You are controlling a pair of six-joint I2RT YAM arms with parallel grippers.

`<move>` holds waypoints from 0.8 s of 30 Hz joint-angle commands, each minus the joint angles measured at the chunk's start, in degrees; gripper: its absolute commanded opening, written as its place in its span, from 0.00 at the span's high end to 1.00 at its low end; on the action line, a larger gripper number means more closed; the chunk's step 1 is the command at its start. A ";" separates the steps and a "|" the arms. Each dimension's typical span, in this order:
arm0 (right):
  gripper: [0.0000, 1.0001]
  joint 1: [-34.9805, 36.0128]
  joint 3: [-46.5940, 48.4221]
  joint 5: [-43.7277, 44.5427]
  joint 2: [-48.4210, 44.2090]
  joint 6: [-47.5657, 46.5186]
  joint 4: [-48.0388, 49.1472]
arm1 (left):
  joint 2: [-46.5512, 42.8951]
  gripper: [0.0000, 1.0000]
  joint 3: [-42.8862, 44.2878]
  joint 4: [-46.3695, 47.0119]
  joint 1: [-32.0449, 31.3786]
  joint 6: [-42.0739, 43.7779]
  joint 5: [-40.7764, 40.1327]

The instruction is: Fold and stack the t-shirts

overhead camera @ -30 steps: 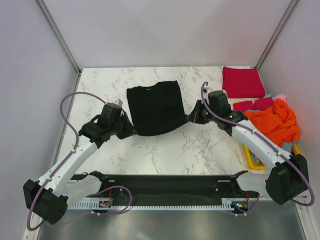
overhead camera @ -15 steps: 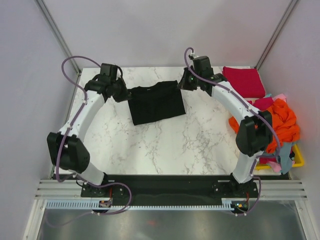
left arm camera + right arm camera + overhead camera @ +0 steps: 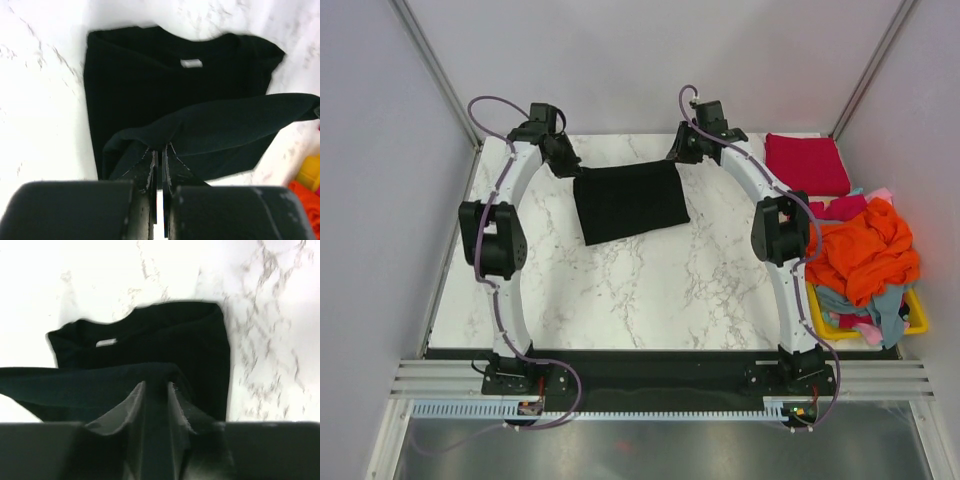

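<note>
Marble counter fills the booth, and the black shirt lies at its far middle, now shorter front to back than a second ago. Its near hem has been lifted and carried away from the bases, up over the body toward the collar, so the cloth is doubled. Both arms, which were low and near a second ago, now reach to the far edge at the shirt's two far corners. The left pincer is still clamped tight on the hem, fingers pressed together with cloth between them. The right pincer has just begun to part; its fingers stand a little apart with the hem still draped across them, so that corner seems to be mid-release. I judge this fold is nearly laid and letting go on the left comes next, with a risk that the slack hem slides back. A red shirt lies folded at the far right corner, well apart. More shirts, an orange one on top, wait heaped on the basket at the right edge.
</note>
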 commanded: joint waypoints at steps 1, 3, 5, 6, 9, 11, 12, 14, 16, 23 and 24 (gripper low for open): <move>0.66 -0.51 7.51 0.09 6.49 0.53 4.33 | 7.12 0.95 6.10 -1.09 3.04 0.59 0.74; 0.55 -1.12 10.51 -2.70 11.41 1.06 8.37 | 13.01 0.86 11.52 -1.52 4.19 -1.07 1.61; 0.41 -1.91 14.30 -3.77 14.40 1.59 9.53 | 17.04 0.77 14.71 -1.70 5.42 -1.44 2.06; 0.34 -2.70 14.22 -3.08 14.33 1.59 10.06 | 17.77 0.75 16.81 -2.13 5.69 -1.87 1.71; 0.16 -5.33 6.69 -1.93 10.04 1.06 11.72 | 17.95 0.44 17.97 -2.23 6.22 0.13 1.62; 0.13 -6.48 -4.64 -4.29 4.78 1.49 15.66 | 17.25 0.18 17.97 -2.49 6.57 1.90 3.02; 0.12 -7.36 -7.90 -5.96 3.44 1.67 19.43 | 15.94 0.16 17.19 -3.19 6.65 3.04 3.03; 0.08 -7.89 -13.10 -11.58 1.77 1.76 21.74 | 13.74 0.13 15.26 -3.37 6.65 3.83 2.85; 0.03 -7.98 -12.68 -13.87 2.89 0.80 21.49 | 8.21 0.13 10.09 -3.28 6.65 4.10 0.58; 0.02 -7.45 -6.71 -21.17 10.28 2.46 19.64 | -12.53 0.14 -10.56 -0.56 6.39 6.82 2.23; 0.02 -6.67 -6.26 -21.61 10.81 2.38 19.55 | -15.07 0.14 -15.29 -0.12 6.30 7.87 3.02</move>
